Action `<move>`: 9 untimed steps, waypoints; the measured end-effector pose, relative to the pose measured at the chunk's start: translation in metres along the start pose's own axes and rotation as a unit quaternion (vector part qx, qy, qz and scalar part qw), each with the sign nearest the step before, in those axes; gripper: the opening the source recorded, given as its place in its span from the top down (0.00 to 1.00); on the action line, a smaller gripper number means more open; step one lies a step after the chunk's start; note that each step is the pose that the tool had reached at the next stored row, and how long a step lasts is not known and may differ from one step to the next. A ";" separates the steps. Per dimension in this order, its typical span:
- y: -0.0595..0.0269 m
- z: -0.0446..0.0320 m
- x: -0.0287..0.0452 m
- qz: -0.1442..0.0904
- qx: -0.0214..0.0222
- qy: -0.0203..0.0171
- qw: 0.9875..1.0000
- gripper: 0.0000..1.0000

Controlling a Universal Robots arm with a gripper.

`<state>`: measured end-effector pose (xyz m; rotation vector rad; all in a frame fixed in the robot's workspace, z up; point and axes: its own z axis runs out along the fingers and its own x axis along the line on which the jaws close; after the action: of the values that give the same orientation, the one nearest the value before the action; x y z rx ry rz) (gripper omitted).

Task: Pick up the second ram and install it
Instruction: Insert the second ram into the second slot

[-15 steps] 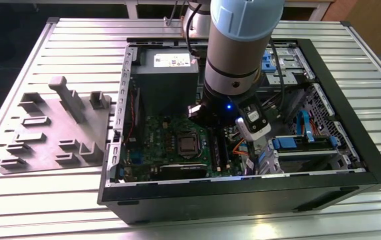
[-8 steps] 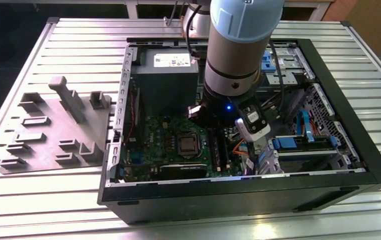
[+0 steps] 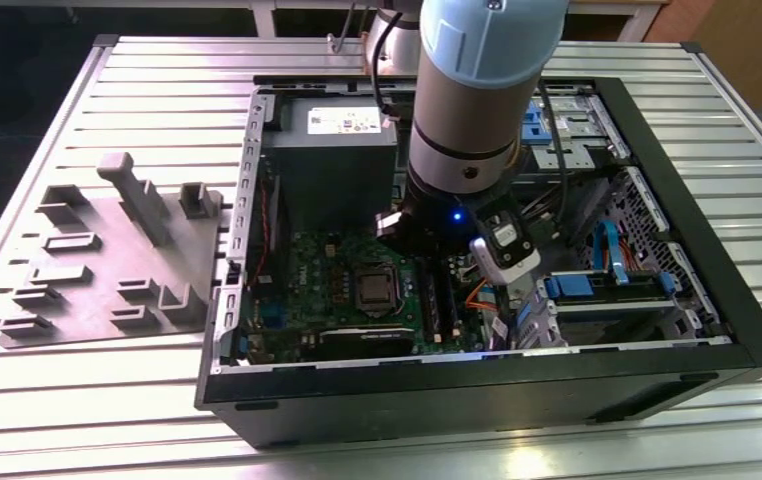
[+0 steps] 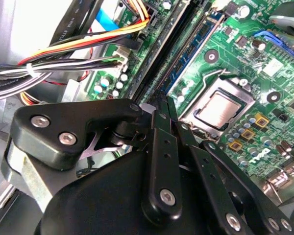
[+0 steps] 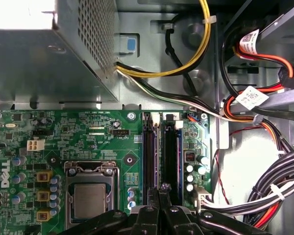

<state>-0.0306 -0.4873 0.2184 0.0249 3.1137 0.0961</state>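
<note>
Tabletop (image 3: 154, 80): ribbed metal slats.
Carries an open black PC case (image 3: 701, 300) at centre and, towards the exterior view's left, a grey moulded holder tray (image 3: 101, 270) just beside the case.

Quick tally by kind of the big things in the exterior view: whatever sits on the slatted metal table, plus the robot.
Open computer case: 1
Grey fixture tray: 1
Robot arm: 1
Total: 3
</note>
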 end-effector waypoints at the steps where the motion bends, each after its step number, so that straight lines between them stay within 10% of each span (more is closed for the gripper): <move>1: -0.0001 0.0004 0.0000 0.000 0.000 0.000 1.000 0.89; 9: -0.0002 0.0024 0.0001 0.000 0.000 0.000 1.000 0.89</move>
<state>-0.0306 -0.4873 0.2160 0.0249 3.1138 0.0959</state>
